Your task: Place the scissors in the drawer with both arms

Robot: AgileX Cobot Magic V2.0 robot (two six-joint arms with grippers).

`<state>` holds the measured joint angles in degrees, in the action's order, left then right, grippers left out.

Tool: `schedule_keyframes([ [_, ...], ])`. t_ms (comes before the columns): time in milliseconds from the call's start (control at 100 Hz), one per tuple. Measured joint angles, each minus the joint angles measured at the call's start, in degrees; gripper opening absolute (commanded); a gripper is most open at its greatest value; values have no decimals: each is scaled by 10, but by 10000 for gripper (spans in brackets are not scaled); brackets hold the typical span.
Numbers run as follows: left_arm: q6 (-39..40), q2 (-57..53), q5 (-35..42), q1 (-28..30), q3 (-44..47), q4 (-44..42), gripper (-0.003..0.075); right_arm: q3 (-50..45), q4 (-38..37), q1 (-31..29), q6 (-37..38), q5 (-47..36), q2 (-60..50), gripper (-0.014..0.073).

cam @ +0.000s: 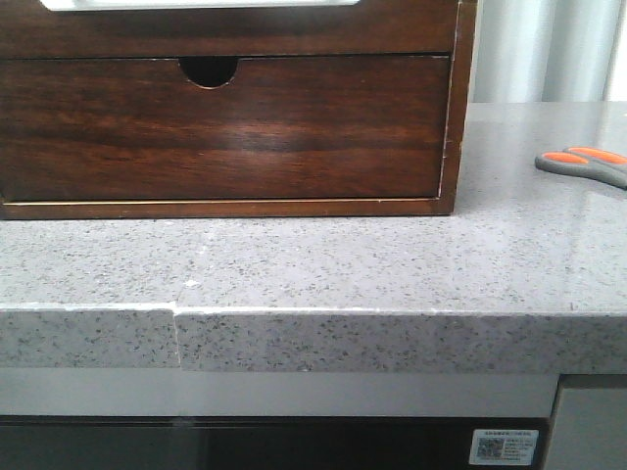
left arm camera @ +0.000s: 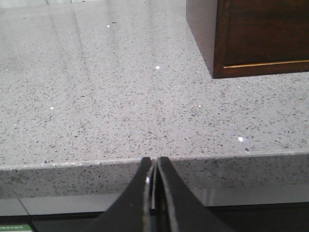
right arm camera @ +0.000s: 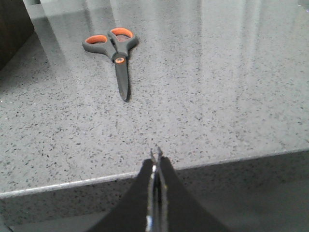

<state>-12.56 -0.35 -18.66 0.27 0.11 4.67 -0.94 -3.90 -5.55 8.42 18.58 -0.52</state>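
Note:
The scissors (cam: 588,164), grey with orange-lined loops, lie flat on the grey speckled counter at the far right, cut by the frame edge. In the right wrist view the scissors (right arm camera: 113,48) lie closed, well ahead of my right gripper (right arm camera: 155,157), which is shut and empty over the counter's front edge. My left gripper (left arm camera: 154,162) is shut and empty at the front edge, to the left of the cabinet. The drawer (cam: 245,29) is the dark reddish-brown front with a half-round notch, below the cabinet's plain top band, with a white strip above that. Neither gripper shows in the front view.
The drawer with the half-round notch (cam: 209,70) is shut. The wooden cabinet (left arm camera: 260,38) stands on the stone counter (cam: 294,264) at the left and middle. The counter's front edge has a seam at the left.

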Motion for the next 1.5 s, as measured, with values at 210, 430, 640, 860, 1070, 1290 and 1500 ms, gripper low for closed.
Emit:
schedule_keyframes([
  [210, 0, 0, 11, 0, 0, -13, -19, -1, 0, 0, 0, -21, 0, -71],
  [430, 0, 0, 15, 0, 0, -14, -19, -1, -7, 0, 0, -42, 0, -71],
  [640, 0, 0, 50, 0, 0, -14, -18, -1, -7, 0, 0, -68, 0, -71],
  [860, 0, 0, 91, 0, 0, -4, -19, -1, -4, 0, 0, -106, 0, -71],
  [1070, 0, 0, 128, 0, -1, 74, -19, 1, 18, 0, 0, -104, 0, -71],
  [1290, 0, 4, 76, 0, -74, 48, -19, 79, 24, 0, 0, -22, 18, -71],
  [1500, 0, 67, 80, 0, -152, 14, -19, 152, 39, 0, 0, 11, 114, -71],
])
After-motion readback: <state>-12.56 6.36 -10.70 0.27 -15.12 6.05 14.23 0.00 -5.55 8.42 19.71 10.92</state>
